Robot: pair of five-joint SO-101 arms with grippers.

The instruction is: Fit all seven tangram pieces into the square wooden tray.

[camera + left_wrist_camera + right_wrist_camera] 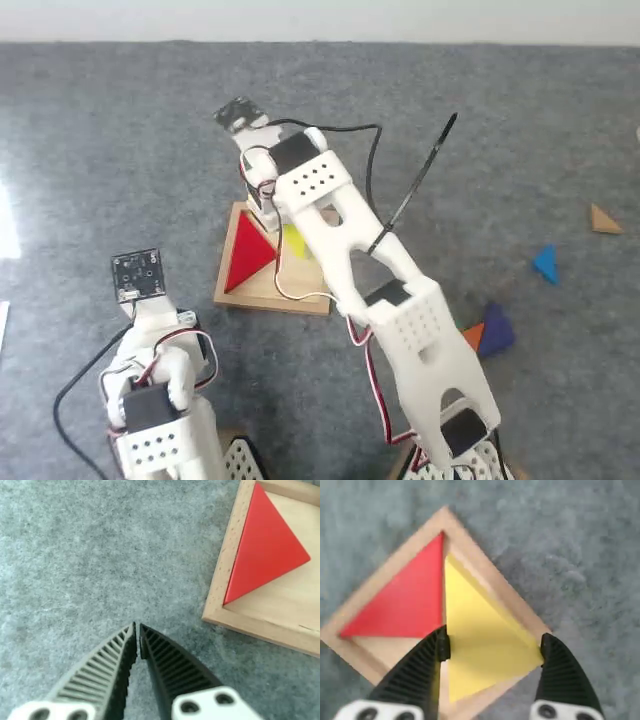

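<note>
The square wooden tray (262, 293) lies on grey carpet mid-table, its near corner also seen as tray (220, 600) and tray (470, 535). A large red triangle (245, 252) lies flat in it, shown too as red triangle (265, 545) and red triangle (405, 605). Beside it is a large yellow triangle (480, 630), yellow triangle (294, 241), inside the tray rim. My right gripper (492, 642) spans it with a fingertip on each side, shut on it. My left gripper (137, 627) is shut and empty over bare carpet just off the tray's corner.
Loose pieces lie on the carpet to the right: a blue triangle (545, 263), a tan triangle (603, 219), a purple piece (497, 329) and an orange piece (473, 335) beside the right arm. The left arm (150, 330) stands at the front left.
</note>
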